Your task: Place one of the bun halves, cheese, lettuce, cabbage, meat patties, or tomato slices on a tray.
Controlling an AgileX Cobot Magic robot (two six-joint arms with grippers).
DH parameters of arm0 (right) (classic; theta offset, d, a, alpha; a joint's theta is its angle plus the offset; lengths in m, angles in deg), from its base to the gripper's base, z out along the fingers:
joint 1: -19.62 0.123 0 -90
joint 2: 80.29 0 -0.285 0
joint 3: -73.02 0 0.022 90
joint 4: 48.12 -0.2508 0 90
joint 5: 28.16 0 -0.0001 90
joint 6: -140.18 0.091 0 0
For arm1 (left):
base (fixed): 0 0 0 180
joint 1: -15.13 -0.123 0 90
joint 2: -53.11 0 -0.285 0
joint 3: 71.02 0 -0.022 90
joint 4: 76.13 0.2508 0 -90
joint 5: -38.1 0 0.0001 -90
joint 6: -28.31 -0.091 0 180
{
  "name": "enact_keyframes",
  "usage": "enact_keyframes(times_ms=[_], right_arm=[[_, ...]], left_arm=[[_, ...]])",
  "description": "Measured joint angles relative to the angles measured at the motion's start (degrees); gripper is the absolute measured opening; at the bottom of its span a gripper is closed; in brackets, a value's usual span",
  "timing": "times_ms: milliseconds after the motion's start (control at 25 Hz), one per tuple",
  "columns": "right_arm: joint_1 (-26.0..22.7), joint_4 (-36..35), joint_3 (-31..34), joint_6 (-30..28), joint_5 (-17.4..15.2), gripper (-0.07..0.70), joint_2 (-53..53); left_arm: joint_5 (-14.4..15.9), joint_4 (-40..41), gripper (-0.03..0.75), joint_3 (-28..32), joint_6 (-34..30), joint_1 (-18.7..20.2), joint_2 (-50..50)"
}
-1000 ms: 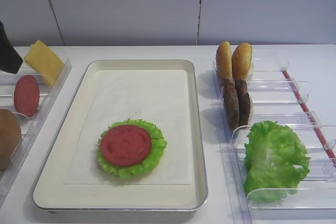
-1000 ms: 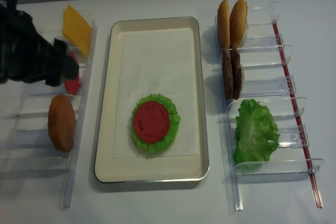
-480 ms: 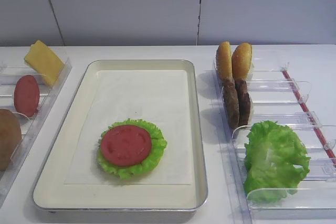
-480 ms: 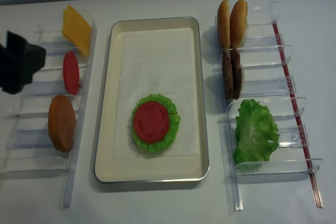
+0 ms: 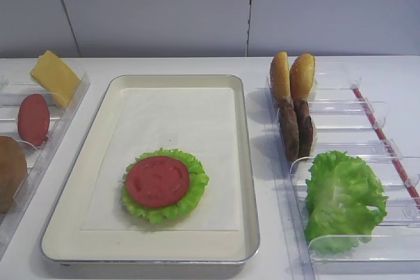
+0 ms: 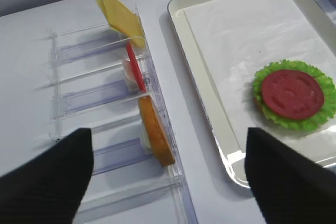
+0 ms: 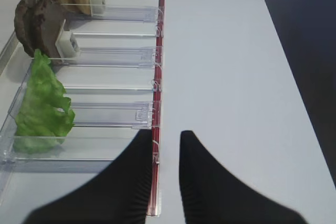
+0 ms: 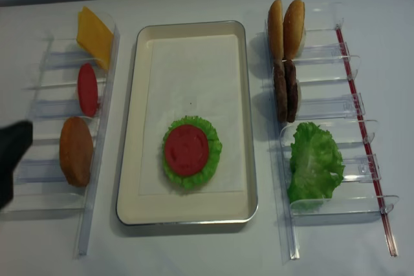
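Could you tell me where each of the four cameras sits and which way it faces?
Exterior high: in front of the table, looking across and down at the tray; no robot parts show.
Realsense: overhead, facing straight down; a dark bit of the left arm shows at the left edge.
Right wrist: low behind the right tool, looking along the clear bins past the lettuce.
Left wrist: above the left tool, its wide-apart fingers framing the view.
Shared: the exterior high, the realsense and the left wrist show the tomato slice on its green leaf.
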Motion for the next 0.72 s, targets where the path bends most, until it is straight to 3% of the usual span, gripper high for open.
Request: enact_keyframes(times_ms=[720], right_arm=[[0.0, -0.1, 0.0, 0.0, 0.0, 0.184, 0.0]], left_arm=[[3.7, 1.6, 0.553, 16.4, 2.8, -0.1, -29.7]])
